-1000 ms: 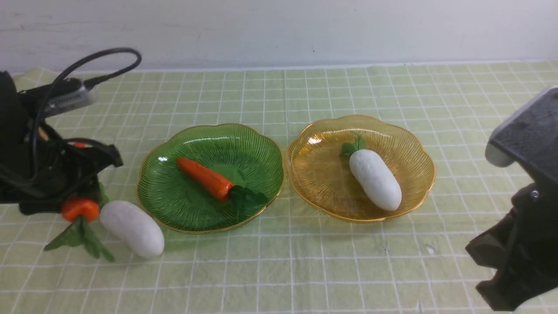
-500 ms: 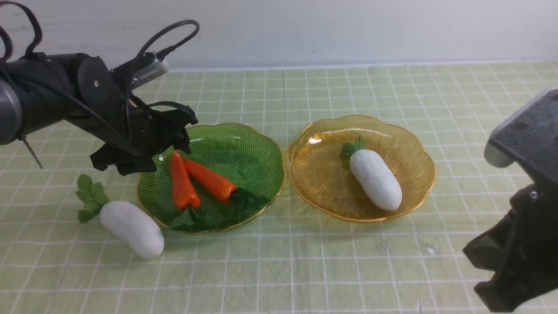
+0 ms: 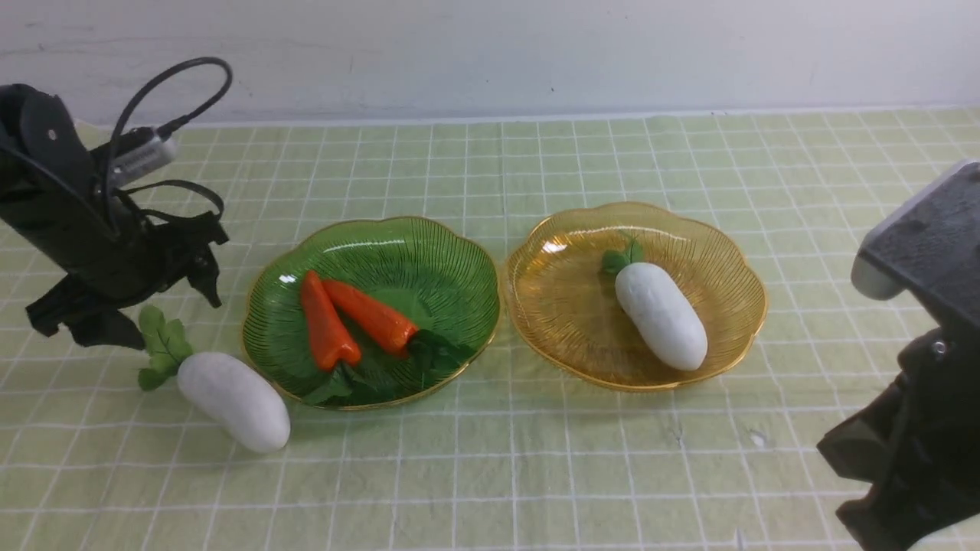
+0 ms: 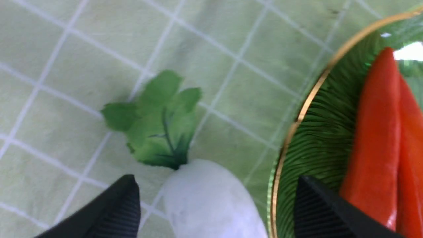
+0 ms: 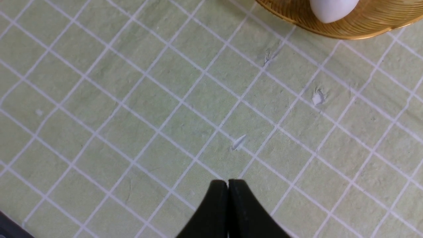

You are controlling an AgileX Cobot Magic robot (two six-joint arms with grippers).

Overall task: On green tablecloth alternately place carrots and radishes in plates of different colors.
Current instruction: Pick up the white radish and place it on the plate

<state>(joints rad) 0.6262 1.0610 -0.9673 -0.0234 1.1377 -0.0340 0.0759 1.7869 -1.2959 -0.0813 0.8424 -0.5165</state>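
Note:
Two orange carrots (image 3: 325, 321) (image 3: 371, 314) lie side by side in the green plate (image 3: 429, 245). One white radish (image 3: 660, 315) lies in the amber plate (image 3: 566, 306). A second radish (image 3: 233, 398) lies on the green tablecloth (image 3: 536, 459), left of the green plate. My left gripper (image 3: 142, 306) is open and empty, just above that radish's leaf end. In the left wrist view the gripper (image 4: 216, 185) straddles the radish (image 4: 211, 201), with the green plate (image 4: 317, 132) and a carrot (image 4: 376, 132) beside it. My right gripper (image 5: 228, 181) is shut and empty over bare cloth.
The right arm (image 3: 911, 428) fills the front right corner. The right wrist view shows the amber plate's rim (image 5: 363, 26) and the radish tip (image 5: 333, 8). A white wall runs behind the table's far edge. The cloth has small wrinkles.
My left gripper carried a carrot from the left into the green plate and let it go. It has now moved back left, open, over the radish on the cloth. The right arm stayed still.

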